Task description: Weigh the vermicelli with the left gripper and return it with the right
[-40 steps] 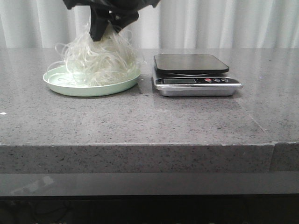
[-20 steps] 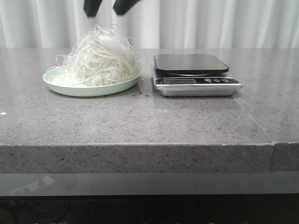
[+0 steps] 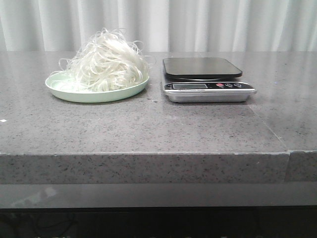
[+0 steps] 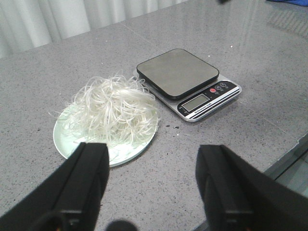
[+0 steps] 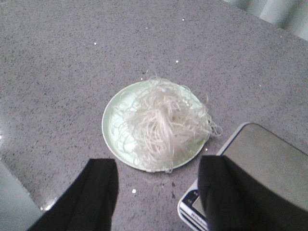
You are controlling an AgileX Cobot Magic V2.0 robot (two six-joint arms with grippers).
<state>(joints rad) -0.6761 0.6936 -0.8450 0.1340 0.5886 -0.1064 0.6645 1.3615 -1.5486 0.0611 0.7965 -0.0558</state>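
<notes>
**Vermicelli on its plate, both grippers up and empty**

The vermicelli [image 3: 106, 62] lies as a loose mound on the pale green plate [image 3: 64, 91], in the upper left part of the front view. The kitchen scale [image 3: 208, 79] stands just beside the plate, to the right of it, and its dark platform [image 3: 202, 66] carries nothing. No arm shows in the front view.

In the left wrist view, the left gripper [image 4: 154, 187] hangs above the table with its fingers spread wide and nothing between them. In the right wrist view, the right gripper [image 5: 156, 197] is spread the same way and also holds nothing (only the dark fingers show at the lower edge).

Judged from the earlier front views, the noodles are already returned to the plate. If a grasp follows, the gripper should come down over the top middle of the mound and close deep enough to gather a thick bundle, because thin strands slip easily. The lift should be slow and straight up.

The grey stone table [image 3: 148, 124] shows small crumbs between plate and scale. Some curly strands hang over the plate rim and could drag onto the table. The scale sits close, so a sideways move needs enough height.
</notes>
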